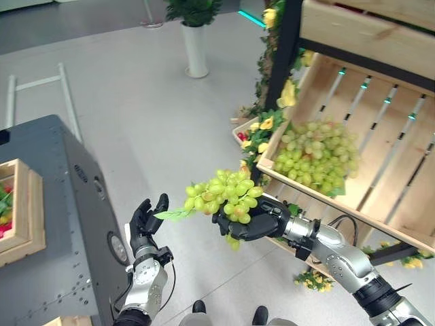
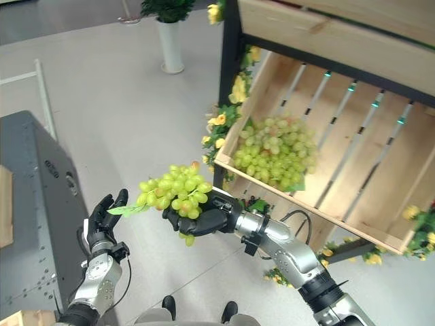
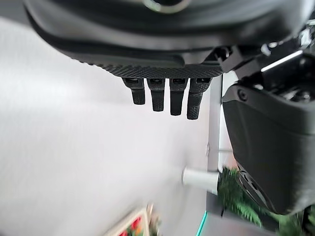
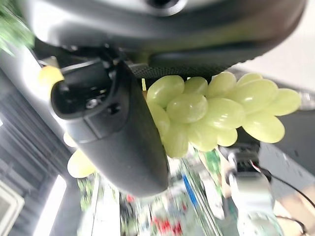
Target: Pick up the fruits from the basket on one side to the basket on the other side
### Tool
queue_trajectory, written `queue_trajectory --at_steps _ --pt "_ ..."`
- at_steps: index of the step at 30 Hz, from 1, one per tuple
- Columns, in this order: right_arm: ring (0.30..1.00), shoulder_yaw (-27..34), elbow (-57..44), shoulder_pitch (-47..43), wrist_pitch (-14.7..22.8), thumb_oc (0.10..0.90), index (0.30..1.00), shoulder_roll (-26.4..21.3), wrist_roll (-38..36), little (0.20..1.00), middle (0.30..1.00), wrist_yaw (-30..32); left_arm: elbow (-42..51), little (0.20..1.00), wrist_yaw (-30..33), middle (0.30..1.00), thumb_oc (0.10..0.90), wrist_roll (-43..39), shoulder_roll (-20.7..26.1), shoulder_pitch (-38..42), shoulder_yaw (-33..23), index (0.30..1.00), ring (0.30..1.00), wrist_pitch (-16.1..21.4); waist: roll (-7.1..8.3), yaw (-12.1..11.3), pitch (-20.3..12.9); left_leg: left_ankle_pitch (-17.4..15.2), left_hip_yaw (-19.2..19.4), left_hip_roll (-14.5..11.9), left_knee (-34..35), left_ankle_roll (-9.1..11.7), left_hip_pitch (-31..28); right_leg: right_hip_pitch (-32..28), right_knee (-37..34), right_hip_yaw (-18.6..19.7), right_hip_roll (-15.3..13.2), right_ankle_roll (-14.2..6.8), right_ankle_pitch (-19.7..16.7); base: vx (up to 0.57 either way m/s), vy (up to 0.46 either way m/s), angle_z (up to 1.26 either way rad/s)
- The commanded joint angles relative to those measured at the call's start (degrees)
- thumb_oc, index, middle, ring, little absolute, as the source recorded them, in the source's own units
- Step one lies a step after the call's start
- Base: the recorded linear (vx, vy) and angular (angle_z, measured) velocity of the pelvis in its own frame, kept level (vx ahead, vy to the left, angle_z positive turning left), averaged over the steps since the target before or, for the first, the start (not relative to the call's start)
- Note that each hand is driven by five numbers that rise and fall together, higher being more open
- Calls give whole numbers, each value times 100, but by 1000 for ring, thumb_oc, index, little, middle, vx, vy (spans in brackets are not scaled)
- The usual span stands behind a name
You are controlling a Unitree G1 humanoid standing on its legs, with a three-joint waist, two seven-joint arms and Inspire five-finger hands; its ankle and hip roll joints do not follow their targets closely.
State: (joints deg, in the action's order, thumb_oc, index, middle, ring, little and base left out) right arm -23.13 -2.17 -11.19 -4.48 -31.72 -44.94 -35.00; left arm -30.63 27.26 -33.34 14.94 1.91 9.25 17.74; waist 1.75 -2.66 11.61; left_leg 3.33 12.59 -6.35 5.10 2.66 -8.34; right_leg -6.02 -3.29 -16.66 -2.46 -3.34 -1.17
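Dark left hand (image 1: 145, 221) is raised with fingers straight and empty. Just to its right, the right hand (image 1: 250, 223) curls around a green grape bunch (image 1: 224, 193), lifted clear of the wooden crate (image 1: 380, 197) beyond, where more grapes (image 1: 317, 156) lie.

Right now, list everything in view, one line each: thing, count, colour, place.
Held grape bunch: one, green, with a leaf toward the left hand, gripped in the right hand over the floor.
Grape pile: several bunches, green, in the tilted crate on the right.
Wooden crate: one, pale wood, slatted, tilted, on the dark-framed rack at right.
Yellow flowers with leaves: several, along the rack's post and base.
Potted plant: one, green in a white vase, on the floor at the back.
Grey cabinet: one, at left.
Wooden box: one, pale wood, on the cabinet, holding red and green items.
Left hand: dark, open, empty, beside the cabinet.
Right hand: dark, closed on the held grape bunch.
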Motion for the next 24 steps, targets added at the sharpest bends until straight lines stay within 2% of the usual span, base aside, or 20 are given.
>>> queue_trajectory --at_steps 1,9,12,13,15,16,17,18,19,20,21,23,24 --pt "300 436 -693 -87 504 400 300 453 -439 300 300 -376 144 900 -49 900 800 388 246 312 -85 900 900 491 124 52 -574 -883 -70 742 -180 -419 173 -308 -44 9 -235 -113 417 58 -62 -20" --pt "300 506 -789 170 426 400 300 472 -382 300 300 -442 -2 900 -52 900 800 493 232 304 -68 900 900 343 115 181 -656 -908 -52 731 -134 -407 49 -333 -139 104 -143 -76 383 31 -79 -2" --pt "300 521 -803 179 276 400 300 477 -582 300 300 -523 -43 900 -137 900 800 400 219 228 -114 900 900 306 130 215 -669 -1008 18 710 -406 -370 89 -329 -97 176 -94 3 438 11 -94 -1" --pt "300 527 -775 186 227 400 300 504 -620 300 300 -564 -47 900 -205 900 800 347 197 185 -123 900 900 367 159 217 -628 -1203 52 702 -960 -297 235 -359 -23 217 -101 26 503 -68 -81 -3" --pt "300 548 -804 163 270 400 300 487 -565 300 300 -543 94 900 -233 900 800 311 204 193 -79 900 900 441 249 180 -489 -965 -81 622 -2159 -133 944 -266 105 247 -143 161 463 -158 -62 -6" --pt "300 544 -798 88 303 400 300 460 -576 300 300 -493 178 900 -212 900 800 282 205 226 -78 900 900 437 273 158 -405 -1102 -239 619 -2592 -160 1139 -206 221 297 -175 192 494 -221 88 -10" --pt "300 531 -709 -134 333 400 300 420 -576 300 300 -458 229 900 -215 900 800 158 206 289 -103 900 900 468 267 135 -277 -1378 -444 638 -2973 -265 1252 -78 496 414 -216 235 597 -248 179 -23" --pt "300 482 -585 -322 365 400 300 440 -538 300 300 -524 199 900 -163 900 800 157 194 348 -87 900 900 563 229 118 -176 -1260 -721 586 -3137 -236 1390 24 771 567 -186 293 714 -223 257 -34" --pt "300 388 -496 -460 369 400 300 458 -534 300 300 -611 160 900 -59 900 800 193 187 397 -104 900 900 606 222 106 -129 -1466 -837 648 -2797 -316 1200 59 854 691 -212 238 735 -143 316 -57" --pt "300 241 -457 -523 338 400 300 456 -554 300 300 -532 44 900 68 900 800 124 201 473 -31 900 900 526 150 144 -173 -1426 -904 736 -1799 -407 758 53 823 720 -211 160 746 -78 330 -88" --pt "300 221 -608 -425 264 400 300 443 -580 300 300 -241 -32 900 77 900 800 -68 214 551 48 900 900 383 125 200 -209 -1253 -938 769 -1348 -436 584 63 719 792 -221 68 597 -68 278 -94" --pt "300 337 -799 -346 286 400 300 263 -756 300 300 -143 -150 900 33 900 800 18 232 706 186 900 900 448 127 267 -217 -1065 -1075 873 -1227 -349 676 167 497 961 -186 -53 287 -182 123 -65" --pt "300 335 -785 -324 384 400 300 249 -753 300 300 -218 -143 900 58 900 800 155 254 752 221 900 900 468 127 266 -200 -1005 -1087 859 -1066 -352 662 223 528 966 -172 -77 294 -239 68 -45"
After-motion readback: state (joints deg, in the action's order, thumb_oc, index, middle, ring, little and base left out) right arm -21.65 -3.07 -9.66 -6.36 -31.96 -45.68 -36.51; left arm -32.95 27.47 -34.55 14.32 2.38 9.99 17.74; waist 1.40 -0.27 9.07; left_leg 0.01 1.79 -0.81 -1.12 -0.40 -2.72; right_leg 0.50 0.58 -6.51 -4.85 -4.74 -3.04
